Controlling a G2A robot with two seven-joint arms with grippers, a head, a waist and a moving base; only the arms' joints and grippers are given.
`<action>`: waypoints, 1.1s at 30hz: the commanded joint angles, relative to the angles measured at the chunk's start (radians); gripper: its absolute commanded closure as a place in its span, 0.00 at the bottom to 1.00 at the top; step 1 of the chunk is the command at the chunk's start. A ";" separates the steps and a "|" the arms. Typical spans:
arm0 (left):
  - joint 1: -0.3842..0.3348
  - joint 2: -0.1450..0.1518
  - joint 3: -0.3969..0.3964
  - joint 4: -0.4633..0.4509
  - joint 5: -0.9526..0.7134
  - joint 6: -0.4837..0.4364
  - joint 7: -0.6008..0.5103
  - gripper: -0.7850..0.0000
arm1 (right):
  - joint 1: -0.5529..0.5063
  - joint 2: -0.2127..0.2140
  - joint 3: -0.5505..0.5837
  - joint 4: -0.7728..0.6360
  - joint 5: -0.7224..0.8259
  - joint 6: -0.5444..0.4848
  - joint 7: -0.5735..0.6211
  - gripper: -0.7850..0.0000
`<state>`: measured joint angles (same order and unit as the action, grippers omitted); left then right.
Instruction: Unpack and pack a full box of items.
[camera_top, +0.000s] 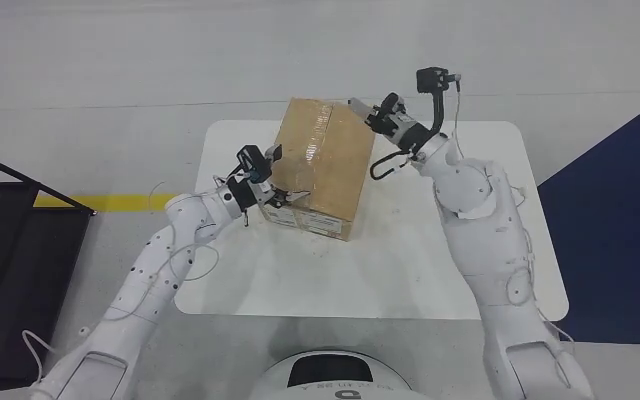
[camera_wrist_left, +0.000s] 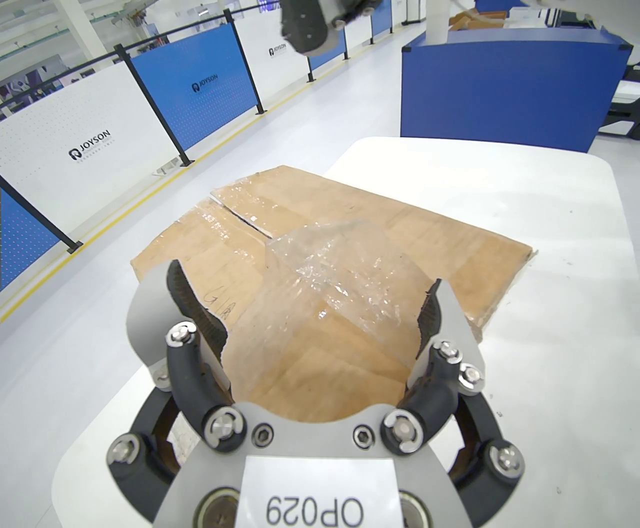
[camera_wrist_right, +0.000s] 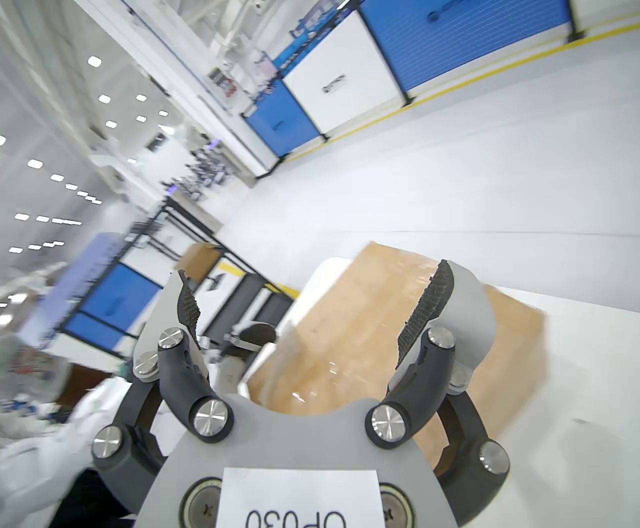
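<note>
Just ahead of your left gripper (camera_wrist_left: 305, 280), low in the gap between its fingers (camera_wrist_left: 195, 300), lies the cardboard box (camera_wrist_left: 350, 240). Its top flaps are shut, and the seam between them runs away from the fingertips. A wrinkled patch of clear tape (camera_wrist_left: 345, 270) on the upper face sits right in the middle of the gap. The fingers stand wide apart and grip nothing. In the top view your left gripper (camera_top: 268, 160) is close against one side edge of the box (camera_top: 320, 165). You cannot tell from the pictures whether a pad actually touches the cardboard.

Past your right gripper (camera_wrist_right: 314, 274) the box (camera_wrist_right: 350, 325) lies ahead of the fingertips and lower, showing through the gap. These fingers (camera_wrist_right: 430, 300) are also spread wide and are empty. In the top view your right gripper (camera_top: 368, 110) is at the far upper corner of the box, on the side opposite the left gripper. It is near that corner, and contact cannot be judged.

The box stands on the white counter (camera_top: 450, 260), between the two grippers.
</note>
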<state>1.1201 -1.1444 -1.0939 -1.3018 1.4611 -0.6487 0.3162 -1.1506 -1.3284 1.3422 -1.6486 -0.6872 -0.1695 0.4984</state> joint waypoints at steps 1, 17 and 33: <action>-0.002 0.000 0.001 0.000 0.004 0.000 -0.002 0.00 | -0.057 0.003 0.011 -0.066 -0.076 0.048 -0.021 0.00; 0.012 0.011 -0.019 -0.029 0.034 -0.023 -0.028 0.00 | -0.054 0.023 -0.118 -0.075 -0.290 -0.079 0.321 0.00; -0.001 0.010 -0.009 -0.031 0.039 -0.019 -0.038 0.00 | -0.027 0.010 -0.271 -0.111 -0.628 0.160 0.368 0.00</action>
<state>1.1185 -1.1346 -1.1024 -1.3321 1.4990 -0.6687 0.2789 -1.1852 -1.3172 1.0785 -1.7643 -1.3117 -0.0119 0.8606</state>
